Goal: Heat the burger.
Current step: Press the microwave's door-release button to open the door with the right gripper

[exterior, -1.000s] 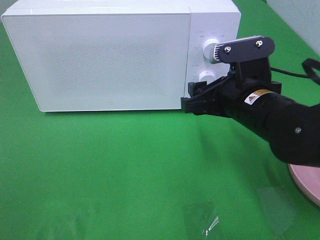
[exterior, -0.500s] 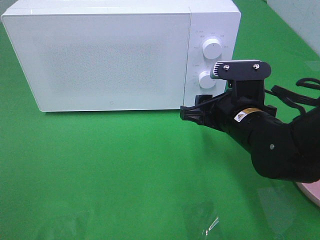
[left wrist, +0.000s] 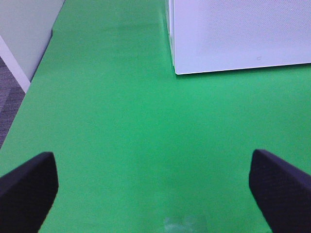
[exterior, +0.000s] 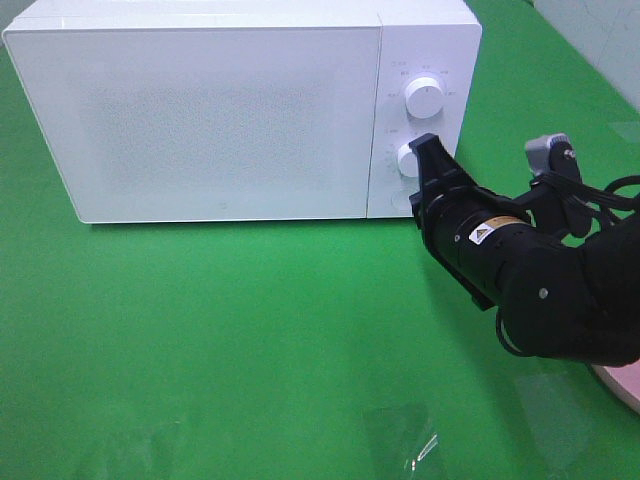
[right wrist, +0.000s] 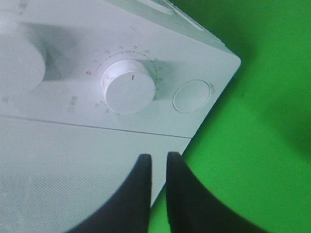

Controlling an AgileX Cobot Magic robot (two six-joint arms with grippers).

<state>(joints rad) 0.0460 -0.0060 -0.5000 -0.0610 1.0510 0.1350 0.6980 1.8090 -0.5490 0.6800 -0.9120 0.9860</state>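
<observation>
No burger in sight: presumably behind the shut door of the microwave (exterior: 220, 110). Near the lower dial (right wrist: 129, 86), right end effector (right wrist: 159, 158) pressed almost together, empty; left end effector (left wrist: 153, 170) spread wide over the green surface (left wrist: 121, 121). Likely light, soft, squashable: best pinched gently across the bun

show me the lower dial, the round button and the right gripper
lower dial (right wrist: 129, 86): right wrist view, centre of face
round button (right wrist: 191, 96): right wrist view, centre of face
right gripper (right wrist: 159, 158): right wrist view, between the fingertips
</observation>
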